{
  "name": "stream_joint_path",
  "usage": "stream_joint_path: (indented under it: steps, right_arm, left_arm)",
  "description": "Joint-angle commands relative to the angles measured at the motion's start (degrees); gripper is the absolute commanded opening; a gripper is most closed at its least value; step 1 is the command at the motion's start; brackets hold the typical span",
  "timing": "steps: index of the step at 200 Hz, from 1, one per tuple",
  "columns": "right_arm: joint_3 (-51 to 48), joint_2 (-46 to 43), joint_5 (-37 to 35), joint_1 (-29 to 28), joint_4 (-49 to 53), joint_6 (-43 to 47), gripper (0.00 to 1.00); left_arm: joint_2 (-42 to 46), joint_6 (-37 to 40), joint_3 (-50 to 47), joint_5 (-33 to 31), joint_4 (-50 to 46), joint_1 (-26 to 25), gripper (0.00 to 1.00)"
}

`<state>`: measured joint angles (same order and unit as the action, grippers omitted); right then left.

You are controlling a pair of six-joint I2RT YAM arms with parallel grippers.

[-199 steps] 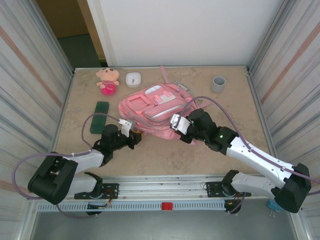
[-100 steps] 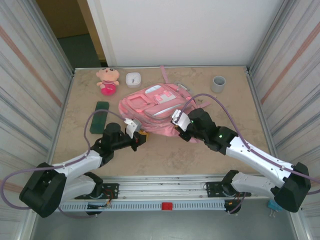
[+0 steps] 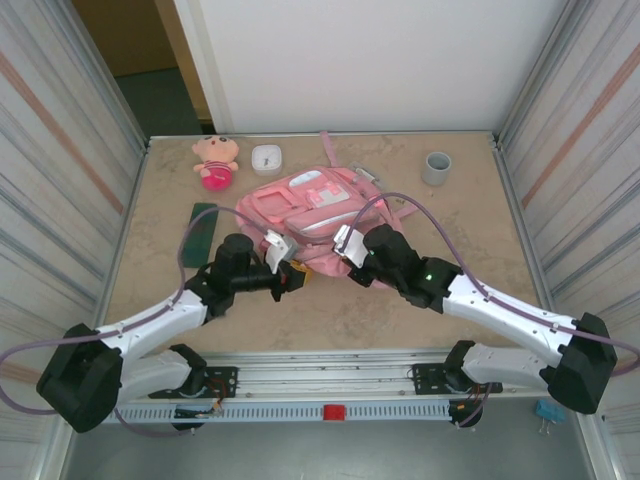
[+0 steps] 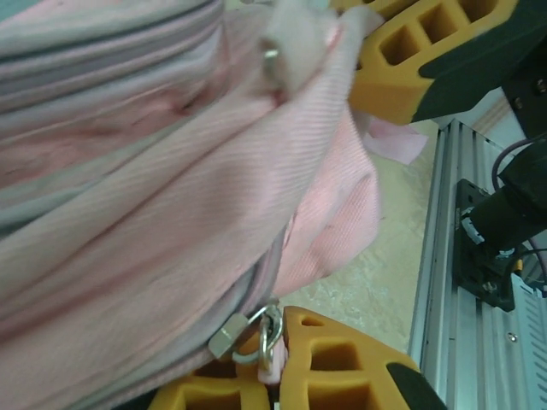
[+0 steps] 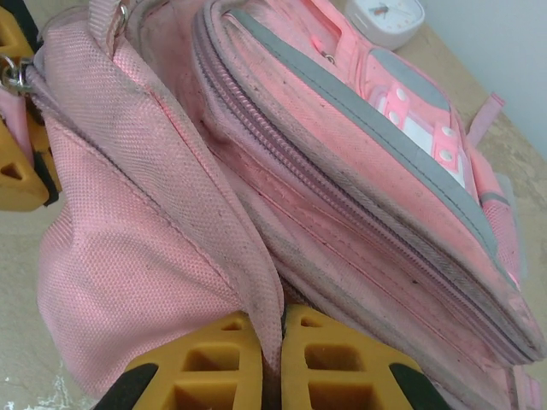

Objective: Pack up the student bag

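The student bag [image 3: 305, 205], a pink backpack with white-trimmed pockets, lies flat mid-table. At its near edge my left gripper [image 3: 291, 279] is shut on the zipper pull; in the left wrist view the yellow fingers [image 4: 342, 363] pinch the pink tab under the metal ring [image 4: 268, 329], beside the slider [image 4: 224, 338]. Just to the right, my right gripper [image 3: 347, 264] is shut on a fold of the bag's pink fabric [image 5: 214, 222], which runs down between its yellow fingertips [image 5: 231, 359]. The bag's zip line [image 5: 342, 205] crosses the right wrist view.
A pink plush doll [image 3: 216, 160] and a white clock [image 3: 266, 158] sit at the back left. A grey cup [image 3: 436, 167] stands at the back right. A dark green flat item [image 3: 201, 228] lies left of the bag. Metal walls close both sides.
My left gripper has travelled right along the bag's near edge with the zipper pull in it. My right gripper has barely moved, still pinching the fabric.
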<state>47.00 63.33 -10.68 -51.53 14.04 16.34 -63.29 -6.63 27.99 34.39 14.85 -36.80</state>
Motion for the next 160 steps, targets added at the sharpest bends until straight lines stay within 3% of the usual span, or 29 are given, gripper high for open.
stream_joint_path:
  steps: [1, 134, 160]
  right_arm:
    - [0.0, 0.8, -2.6, -0.3, -8.0, -3.7, 0.0]
    - [-1.6, 0.8, 4.1, -1.5, -9.9, -3.6, 0.03]
    - [-2.1, -0.3, 7.9, 0.3, -8.8, -3.1, 0.02]
  left_arm:
    - [0.3, 2.0, 3.7, 8.1, 2.2, -2.6, 0.0]
    - [-2.9, 0.7, 8.3, 3.4, -1.9, -7.0, 0.0]
    - [-1.4, 2.1, 8.0, 1.7, -3.0, -7.0, 0.18]
